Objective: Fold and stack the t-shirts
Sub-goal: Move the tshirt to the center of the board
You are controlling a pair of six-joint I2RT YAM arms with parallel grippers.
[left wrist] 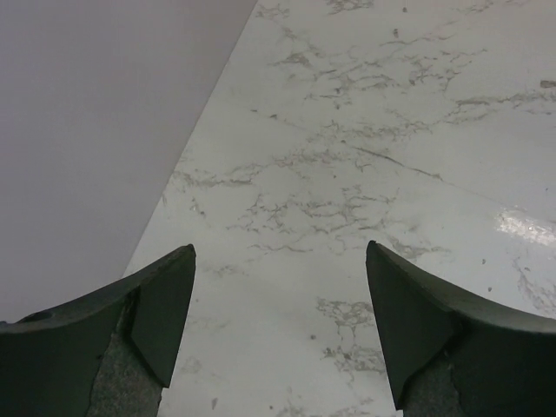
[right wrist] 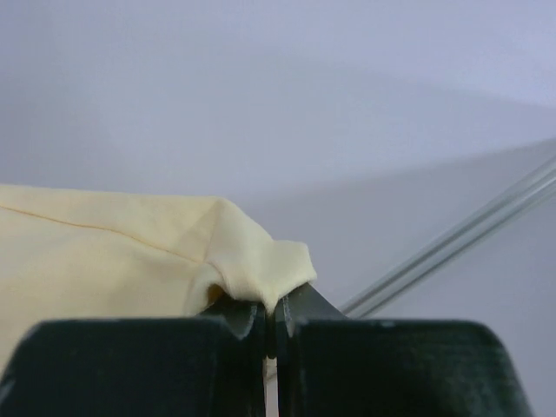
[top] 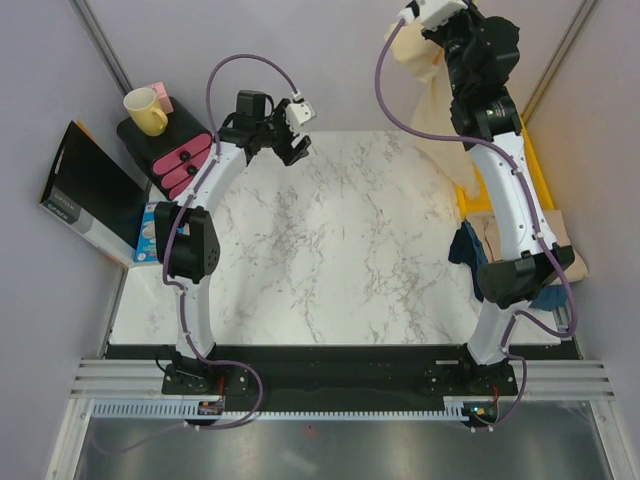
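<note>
My right gripper point(top: 408, 32) is raised high at the back right and shut on a fold of a pale cream t-shirt point(top: 438, 112). The shirt hangs down from it towards the table's right side. In the right wrist view the jaws point(right wrist: 271, 304) pinch the cream fabric point(right wrist: 113, 252) between them. My left gripper point(top: 292, 150) is open and empty above the back left of the marble table point(top: 330, 250). The left wrist view shows its gripper point(left wrist: 280, 252) spread wide over bare marble. More beige cloth point(top: 555, 225) lies at the right edge.
A yellow tray point(top: 540, 170) sits at the right edge behind the right arm. A dark blue cloth point(top: 465, 250) lies beside that arm. On the table's left side are a yellow mug point(top: 146, 110), pink items point(top: 180, 160), a black box point(top: 90, 195) and a blue packet point(top: 150, 230).
</note>
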